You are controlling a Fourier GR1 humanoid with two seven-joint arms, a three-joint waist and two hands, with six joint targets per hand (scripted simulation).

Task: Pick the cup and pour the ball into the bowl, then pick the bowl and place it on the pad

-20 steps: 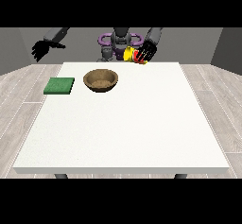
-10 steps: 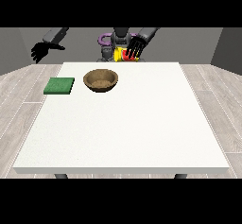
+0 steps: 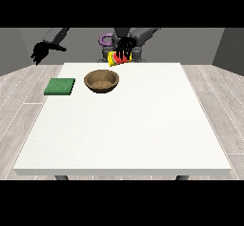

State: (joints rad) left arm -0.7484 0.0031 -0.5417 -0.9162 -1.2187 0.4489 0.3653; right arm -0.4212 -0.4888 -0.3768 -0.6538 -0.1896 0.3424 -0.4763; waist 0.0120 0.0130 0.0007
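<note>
Item: small cup, yellow with red markings, held just behind the far rim of the round brown wooden bowl. Holder: black hand near the view's middle, its fingers curled down over the cup's top and side. Ball: not visible; presumably inside the cup.

Step in hand, as judged: carrying the cup to the bowl for the pour. Advice: bring the cup's mouth over the bowl's middle before tipping, and tip low so the ball cannot bounce out over the rim.

Second hand: black, at the view's left, raised well behind and left of the bowl, off the surface; holds nothing; finger posture cannot be told.

Green square pad: flat, just left of the bowl, apart from it.

Surface: large white table, bare in front of the bowl.

Room: grey plank floor, grey walls.
</note>
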